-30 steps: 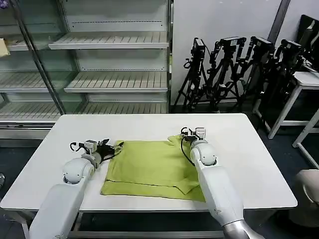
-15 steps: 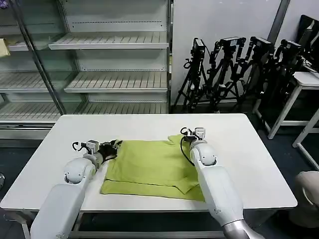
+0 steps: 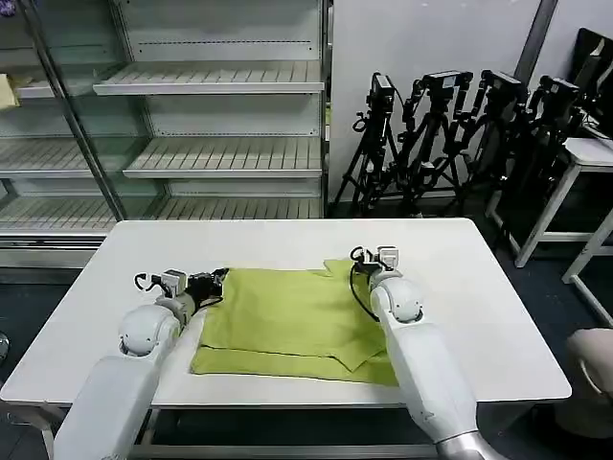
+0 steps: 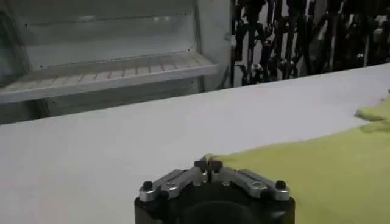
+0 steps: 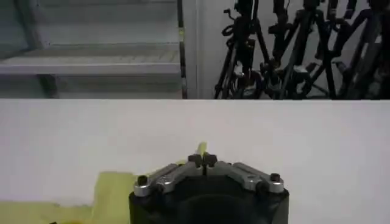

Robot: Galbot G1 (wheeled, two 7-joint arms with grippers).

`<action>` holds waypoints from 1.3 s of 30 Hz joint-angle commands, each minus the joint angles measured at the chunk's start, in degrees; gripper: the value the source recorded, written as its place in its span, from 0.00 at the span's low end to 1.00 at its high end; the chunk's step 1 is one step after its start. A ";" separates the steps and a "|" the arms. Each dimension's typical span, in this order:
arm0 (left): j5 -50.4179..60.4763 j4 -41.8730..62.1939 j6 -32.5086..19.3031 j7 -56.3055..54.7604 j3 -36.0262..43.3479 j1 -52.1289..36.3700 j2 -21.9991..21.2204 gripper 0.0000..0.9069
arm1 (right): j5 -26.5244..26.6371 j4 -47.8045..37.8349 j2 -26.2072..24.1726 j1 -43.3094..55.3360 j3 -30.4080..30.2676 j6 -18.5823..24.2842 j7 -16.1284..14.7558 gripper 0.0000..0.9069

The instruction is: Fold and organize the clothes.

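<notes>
The clothes are one lime yellow-green T-shirt (image 3: 287,316) lying folded on the white table (image 3: 479,287), its lower layer jutting out along the near edge. My left gripper (image 3: 218,279) sits at the shirt's far left corner. In the left wrist view that gripper (image 4: 208,163) is shut on the corner of the shirt (image 4: 317,170). My right gripper (image 3: 356,259) is at the far right corner. The right wrist view shows that gripper (image 5: 202,159) shut, with a tip of the shirt (image 5: 113,189) poking up between its jaws.
Empty metal shelving (image 3: 220,153) stands behind the table. A row of black tripods (image 3: 460,134) leans against the wall at the back right, beside another white table (image 3: 584,153). Bare tabletop lies on both sides of the shirt.
Both grippers have shifted slightly while holding the far corners. The shirt's far left corner has slid a little to the left, drawing the far edge straighter.
</notes>
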 commanded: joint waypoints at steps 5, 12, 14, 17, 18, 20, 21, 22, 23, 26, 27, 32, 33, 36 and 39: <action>-1.87 -11.33 -0.50 -2.34 -2.50 8.90 0.83 0.01 | 2.80 20.28 -4.16 -12.42 1.04 -0.22 0.35 0.00; -2.09 -17.02 -0.81 -2.64 -3.85 14.29 0.78 0.01 | 2.25 27.10 -6.24 -18.15 2.37 -0.21 1.39 0.00; -2.03 -18.03 -0.98 -2.66 -4.33 15.34 0.73 0.02 | 2.24 29.17 -7.13 -19.54 2.73 -0.22 1.55 0.00; -2.02 -19.01 -1.66 -2.76 -5.26 16.57 0.75 0.01 | 2.23 31.67 -8.02 -22.28 2.79 -0.23 1.54 0.00; -1.85 -19.08 -1.97 -2.77 -5.69 16.76 0.67 0.01 | 2.20 32.41 -7.81 -23.35 2.79 -0.19 1.61 0.00; -1.86 -19.14 -2.12 -3.10 -6.34 16.82 0.02 0.01 | 1.54 33.27 -7.31 -25.68 2.68 0.57 1.35 0.00; -1.93 -19.29 -2.11 -3.30 -6.42 16.93 -0.17 0.01 | 1.02 33.60 -7.09 -26.64 2.67 0.94 1.03 0.00; -1.82 -19.73 -2.14 -3.37 -6.50 17.23 -0.21 0.01 | 0.61 33.79 -7.01 -27.37 2.75 1.37 0.78 0.00; -1.72 -20.18 -2.19 -3.46 -6.60 17.81 -0.15 0.01 | 0.23 34.34 -6.96 -27.92 2.90 1.55 0.63 0.00; -1.12 -21.74 -2.36 -3.41 -7.24 19.26 0.00 0.01 | 0.23 35.48 -7.09 -28.85 3.09 1.91 0.57 0.00; -0.91 -22.08 -2.45 -3.42 -7.39 19.67 -0.04 0.01 | -0.04 35.64 -7.19 -29.15 3.06 1.98 0.57 0.00; -0.09 -23.36 -3.04 -3.43 -8.05 21.83 -0.41 0.01 | -1.75 37.13 -7.47 -31.81 3.50 2.79 0.59 0.00; 0.39 -23.55 -3.45 -3.46 -8.10 22.35 -0.70 0.01 | -2.11 37.16 -7.32 -32.21 3.61 3.33 0.60 0.00; 1.74 -24.74 -3.81 -3.36 -8.70 23.93 -1.30 0.01 | -2.70 37.45 -6.32 -33.68 4.21 5.09 0.16 0.00; 1.62 -24.87 -3.69 -3.38 -9.57 24.29 -0.98 0.01 | -3.13 37.52 -6.37 -33.99 4.32 5.49 0.02 0.00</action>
